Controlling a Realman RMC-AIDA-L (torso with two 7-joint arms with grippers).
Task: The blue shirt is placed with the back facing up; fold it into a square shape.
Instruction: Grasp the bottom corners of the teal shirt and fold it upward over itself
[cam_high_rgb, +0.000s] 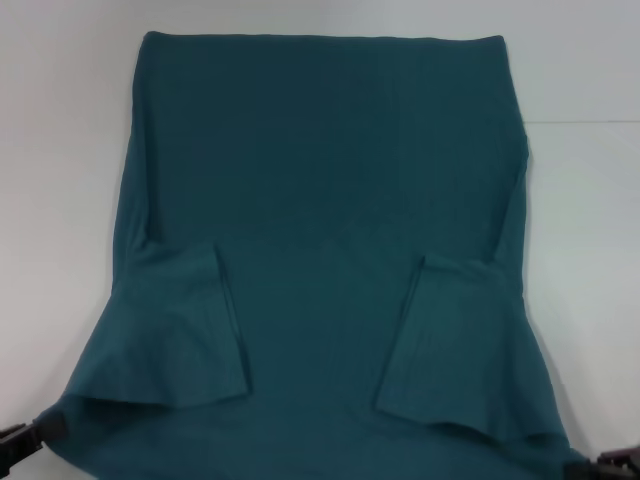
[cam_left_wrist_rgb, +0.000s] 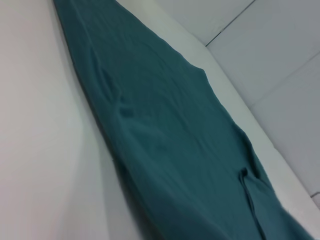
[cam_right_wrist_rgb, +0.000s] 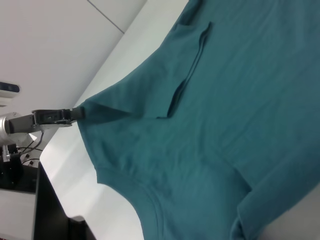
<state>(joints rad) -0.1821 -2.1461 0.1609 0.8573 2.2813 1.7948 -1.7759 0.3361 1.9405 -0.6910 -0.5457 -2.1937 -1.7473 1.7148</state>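
The blue shirt (cam_high_rgb: 320, 200) lies spread over the white table (cam_high_rgb: 60, 150), hem at the far side and both short sleeves (cam_high_rgb: 185, 330) folded inward onto the body. My left gripper (cam_high_rgb: 40, 432) sits at the near left shoulder corner. In the right wrist view the left gripper (cam_right_wrist_rgb: 75, 114) is shut on that corner, and the cloth (cam_right_wrist_rgb: 225, 100) pulls taut from it. At the near right shoulder corner my right gripper (cam_high_rgb: 590, 465) touches the fabric and appears shut on it. The left wrist view shows only the shirt (cam_left_wrist_rgb: 165, 140) stretching away.
White table surface (cam_left_wrist_rgb: 40, 150) borders the shirt on the left and right sides. The table's near edge (cam_right_wrist_rgb: 50, 210) drops off dark beside the collar (cam_right_wrist_rgb: 150, 210). Grey tiled floor (cam_right_wrist_rgb: 50, 40) lies beyond the table.
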